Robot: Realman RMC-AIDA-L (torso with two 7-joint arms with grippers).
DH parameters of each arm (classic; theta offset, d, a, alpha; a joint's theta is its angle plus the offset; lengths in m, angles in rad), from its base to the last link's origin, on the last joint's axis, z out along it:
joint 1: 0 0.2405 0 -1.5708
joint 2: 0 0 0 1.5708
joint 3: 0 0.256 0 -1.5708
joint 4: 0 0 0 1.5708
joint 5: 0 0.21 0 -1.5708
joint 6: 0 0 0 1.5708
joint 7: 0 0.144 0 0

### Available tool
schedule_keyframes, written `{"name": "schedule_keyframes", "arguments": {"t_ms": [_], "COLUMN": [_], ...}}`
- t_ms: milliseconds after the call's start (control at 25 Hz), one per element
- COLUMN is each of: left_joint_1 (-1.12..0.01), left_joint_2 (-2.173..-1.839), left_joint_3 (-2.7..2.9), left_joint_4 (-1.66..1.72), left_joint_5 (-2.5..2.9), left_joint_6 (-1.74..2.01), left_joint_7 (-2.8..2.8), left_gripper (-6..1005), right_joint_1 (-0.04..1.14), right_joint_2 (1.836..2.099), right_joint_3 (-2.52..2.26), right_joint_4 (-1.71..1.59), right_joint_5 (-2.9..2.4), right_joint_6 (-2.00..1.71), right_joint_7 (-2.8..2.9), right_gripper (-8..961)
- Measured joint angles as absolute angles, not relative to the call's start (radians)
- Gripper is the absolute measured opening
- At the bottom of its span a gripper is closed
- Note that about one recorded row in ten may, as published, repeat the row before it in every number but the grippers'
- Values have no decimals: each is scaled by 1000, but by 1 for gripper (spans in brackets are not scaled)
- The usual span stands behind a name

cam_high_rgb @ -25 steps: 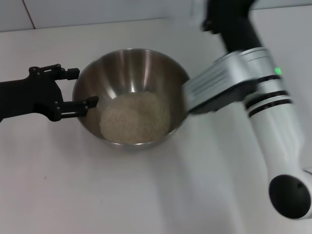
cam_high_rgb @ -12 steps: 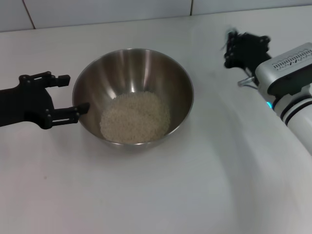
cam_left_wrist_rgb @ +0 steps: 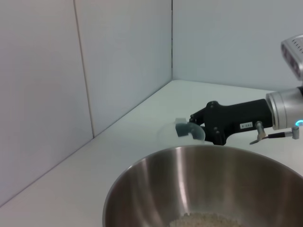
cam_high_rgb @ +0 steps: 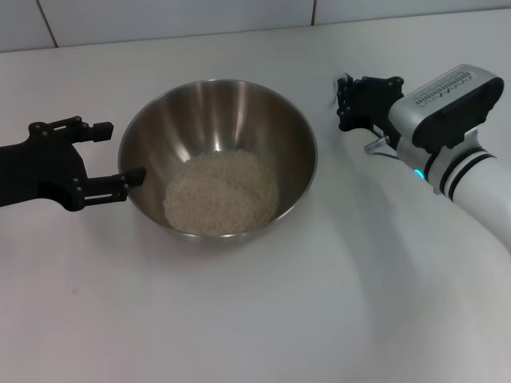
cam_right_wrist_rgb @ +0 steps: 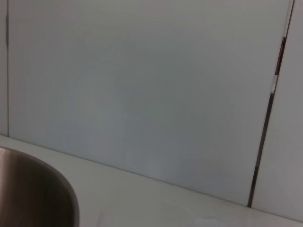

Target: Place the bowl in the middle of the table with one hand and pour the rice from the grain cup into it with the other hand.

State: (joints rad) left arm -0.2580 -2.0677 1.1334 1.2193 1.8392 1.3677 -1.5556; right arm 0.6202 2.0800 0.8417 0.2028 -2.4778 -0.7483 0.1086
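table (cam_high_rgb: pixel 239 319): white, smooth, tiled wall (cam_high_rgb: pixel 160 16) along the far edge
bowl (cam_high_rgb: pixel 217 157): stainless steel, upright near the middle of the table, brushed inner wall bare above the grain; inner wall and rim also seen close up in left wrist view (cam_left_wrist_rgb: pixel 203 184)
right arm (cam_high_rgb: pixel 463 159): silver-white, reaching in from the right side, well clear of the bowl
rice (cam_high_rgb: pixel 221 191): pale mound filling the bottom of the bowl, well below the rim
left gripper (cam_high_rgb: pixel 112 152): black, low over the table just left of the bowl, fingers spread apart, nearer fingertip over the bowl's left rim, nothing between them
right gripper (cam_high_rgb: pixel 342 102): black, to the right of the bowl and apart from it, pinching the grain cup
grain cup (cam_left_wrist_rgb: pixel 187 131): clear plastic, at the right gripper's tips beyond the bowl's far rim, looks empty
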Motion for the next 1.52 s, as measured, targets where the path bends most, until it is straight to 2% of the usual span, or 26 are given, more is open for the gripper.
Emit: {"name": "schedule_keyframes", "arguments": {"t_ms": [320, 440, 680, 840, 920, 960, 1040, 1080, 1120, 1160, 1280, 1320, 1360, 1400, 1440, 1480, 1520], "left_joint_1": [-271, -275, -277, -281, -279, -279, -276, -276, -265, -263, -263, -263, -266, -271, -271, -273, -273], "left_joint_2": [-2068, -2068, -2068, -2068, -2068, -2068, -2068, -2068, -2067, -2066, -2065, -2065, -2064, -2065, -2065, -2065, -2065], "left_joint_3": [1131, 1130, 1128, 1125, 1122, 1122, 1121, 1121, 1121, 1121, 1121, 1121, 1124, 1126, 1126, 1127, 1127], "left_joint_4": [1220, 1220, 1220, 1216, 1213, 1213, 1212, 1212, 1215, 1216, 1215, 1215, 1214, 1212, 1212, 1210, 1210], "left_joint_5": [1840, 1840, 1839, 1838, 1838, 1838, 1837, 1837, 1837, 1837, 1838, 1838, 1841, 1843, 1843, 1843, 1843], "left_joint_6": [1365, 1365, 1365, 1365, 1365, 1365, 1365, 1365, 1366, 1367, 1369, 1369, 1371, 1372, 1372, 1372, 1372], "left_joint_7": [-1555, -1556, -1557, -1560, -1568, -1568, -1569, -1569, -1568, -1568, -1568, -1568, -1569, -1569, -1569, -1569, -1569], "left_gripper": [806, 806, 806, 806, 806, 806, 806, 806, 806, 806, 806, 806, 806, 806, 806, 806, 806], "right_joint_1": [591, 528, 426, 295, 211, 211, 182, 185, 231, 231, 388, 524, 524, 578, 628, 673, 736], "right_joint_2": [2084, 2083, 2077, 2078, 2075, 2075, 2040, 2002, 1906, 1906, 1742, 1666, 1666, 1655, 1657, 1666, 1707], "right_joint_3": [860, 867, 888, 1005, 1105, 1105, 1138, 1148, 1151, 1151, 1037, 852, 852, 761, 685, 613, 510], "right_joint_4": [222, 275, 349, 407, 445, 445, 477, 488, 482, 482, 414, 329, 329, 283, 232, 178, 67], "right_joint_5": [-2470, -2470, -2470, -2470, -2475, -2475, -2514, -2563, -2716, -2716, -2913, -2946, -2946, -2946, -2943, -2943, -2938], "right_joint_6": [-740, -746, -780, -914, -1120, -1120, -1242, -1284, -1322, -1322, -1365, -1432, -1432, -1455, -1488, -1514, -1566], "right_joint_7": [111, 112, 113, 114, 154, 154, 242, 315, 517, 517, 797, 907, 907, 945, 980, 1006, 1025], "right_gripper": [120, 123, 380, 566, 752, 766, 794, 808, 822, 822, 822, 821, 821, 821, 821, 821, 821]}}
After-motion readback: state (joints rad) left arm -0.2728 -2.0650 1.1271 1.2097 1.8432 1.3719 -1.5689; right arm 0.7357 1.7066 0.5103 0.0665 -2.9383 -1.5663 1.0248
